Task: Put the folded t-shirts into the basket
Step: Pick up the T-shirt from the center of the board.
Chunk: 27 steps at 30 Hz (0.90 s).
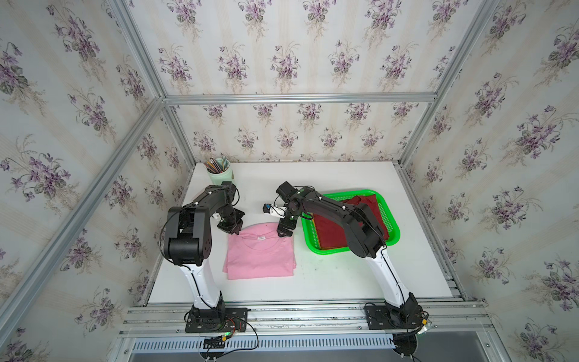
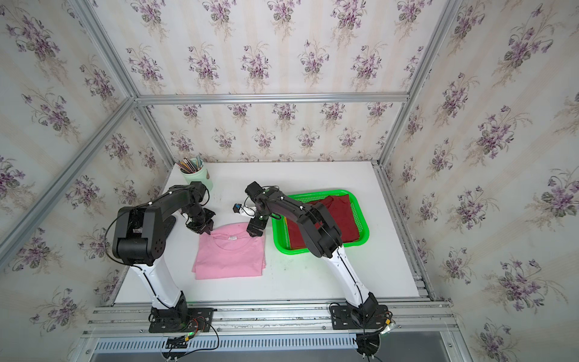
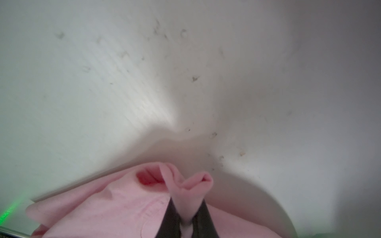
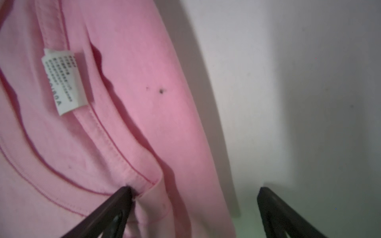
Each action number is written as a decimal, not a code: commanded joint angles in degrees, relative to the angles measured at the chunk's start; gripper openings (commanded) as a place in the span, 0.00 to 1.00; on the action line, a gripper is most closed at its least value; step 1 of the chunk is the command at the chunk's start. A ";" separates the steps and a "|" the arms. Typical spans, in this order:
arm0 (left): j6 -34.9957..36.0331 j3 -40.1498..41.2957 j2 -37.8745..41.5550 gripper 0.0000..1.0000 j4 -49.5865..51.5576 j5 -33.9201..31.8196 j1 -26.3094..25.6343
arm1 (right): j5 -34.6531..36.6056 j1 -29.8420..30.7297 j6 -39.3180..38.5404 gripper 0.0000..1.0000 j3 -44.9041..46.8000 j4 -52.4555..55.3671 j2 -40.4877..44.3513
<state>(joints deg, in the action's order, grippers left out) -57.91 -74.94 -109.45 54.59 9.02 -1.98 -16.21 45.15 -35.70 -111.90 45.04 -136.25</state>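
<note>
A light pink folded t-shirt (image 1: 260, 254) (image 2: 230, 254) lies flat on the white table, left of the basket. My left gripper (image 1: 235, 230) (image 2: 208, 230) is at its far left corner, shut on a pinched fold of the pink cloth (image 3: 186, 204). At the far right corner, my right gripper (image 1: 283, 232) (image 2: 254, 232) (image 4: 194, 188) is open. One finger rests by the collar, near the white neck label (image 4: 64, 82), and the other is over bare table. The green basket (image 1: 313, 249) (image 2: 288, 249) holds a dark red t-shirt (image 1: 332, 233) (image 2: 351, 219), partly hidden by my right arm.
A pale green cup of pencils (image 1: 221, 175) stands at the table's far left corner, behind my left arm. Aluminium frame rails and wallpapered walls close the table in on three sides. The basket sits close to the right of the pink shirt.
</note>
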 commanded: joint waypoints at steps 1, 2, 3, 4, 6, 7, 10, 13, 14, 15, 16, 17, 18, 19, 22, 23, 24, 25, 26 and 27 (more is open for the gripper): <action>3.02 -1.34 -0.83 0.00 0.96 -0.50 0.00 | -5.01 -0.55 -2.00 0.99 -1.13 7.93 -1.66; 3.21 -1.66 -1.32 0.00 0.90 -0.41 0.04 | -6.13 -0.74 -2.35 0.96 -1.25 9.52 -2.13; 3.38 -1.83 -1.63 0.00 0.71 -0.47 0.03 | -7.03 -0.98 -2.66 0.94 -1.49 10.67 -2.58; 3.49 -1.87 -1.84 0.00 0.44 -0.49 0.04 | -8.45 -1.22 -2.89 0.92 -1.71 11.68 -3.01; 3.73 -1.72 -2.19 0.00 -0.54 0.01 0.03 | -10.72 -1.60 -2.97 0.87 -2.03 12.88 -3.66; 3.95 -1.64 -2.31 0.00 -0.94 0.56 -0.02 | -11.66 -1.71 -2.97 0.83 -2.32 13.45 -3.98; 4.74 -1.85 -2.44 0.00 -1.29 1.32 -0.02 | -15.10 -2.14 -3.20 0.74 -4.33 16.02 -5.28; 5.27 -1.88 -1.69 0.00 -1.43 0.92 -0.04 | -15.90 -2.25 -2.87 0.60 -6.05 16.28 -5.63; 5.54 -1.88 -1.33 0.00 -1.56 0.89 -0.03 | -15.66 -2.33 -2.62 0.56 -6.21 15.89 -5.36; 5.78 -2.02 -1.03 0.00 -1.65 0.85 0.00 | -15.91 -2.39 -2.47 0.55 -6.23 15.80 -5.15; 5.98 -2.25 -0.70 0.00 -1.54 0.60 -0.04 | -16.41 -2.42 -2.45 0.53 -6.23 15.91 -4.83; 6.40 -2.64 -0.49 0.00 -1.46 0.30 -0.04 | -17.02 -2.51 -2.63 0.51 -6.28 16.14 -4.56; 6.79 -3.16 -0.50 0.00 -1.15 -0.08 0.00 | -17.66 -2.55 -2.81 0.50 -6.26 16.38 -4.29; 7.17 -3.72 -0.50 0.00 -0.71 -0.54 -0.02 | -18.44 -2.60 -2.94 0.49 -6.23 16.66 -4.01; 8.46 -4.99 -0.52 0.00 -0.06 -0.91 0.02 | -20.08 -2.70 -3.08 0.41 -6.23 17.53 -3.40; 8.94 -5.24 -0.46 0.00 -0.06 -0.74 0.02 | -20.55 -2.69 -3.32 0.35 -6.23 17.87 -3.26; 9.36 -5.38 -0.38 0.00 -0.16 -0.44 0.00 | -21.09 -2.69 -3.58 0.28 -6.32 18.35 -3.05; 9.60 -5.35 -0.12 0.00 -0.52 -0.22 -0.04 | -21.56 -2.74 -3.80 0.20 -6.32 18.63 -2.80; 9.72 -5.20 0.18 0.00 -0.76 -0.15 -0.04 | -21.78 -2.77 -3.59 0.13 -6.15 18.44 -2.35; 9.74 -4.94 0.54 0.00 -1.01 -0.14 0.03 | -22.14 -2.86 -2.72 0.06 -5.61 17.75 -1.86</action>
<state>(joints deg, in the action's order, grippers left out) -49.95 -79.88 -109.82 53.82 9.76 -2.11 -36.01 42.57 -38.81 -117.93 60.93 -139.35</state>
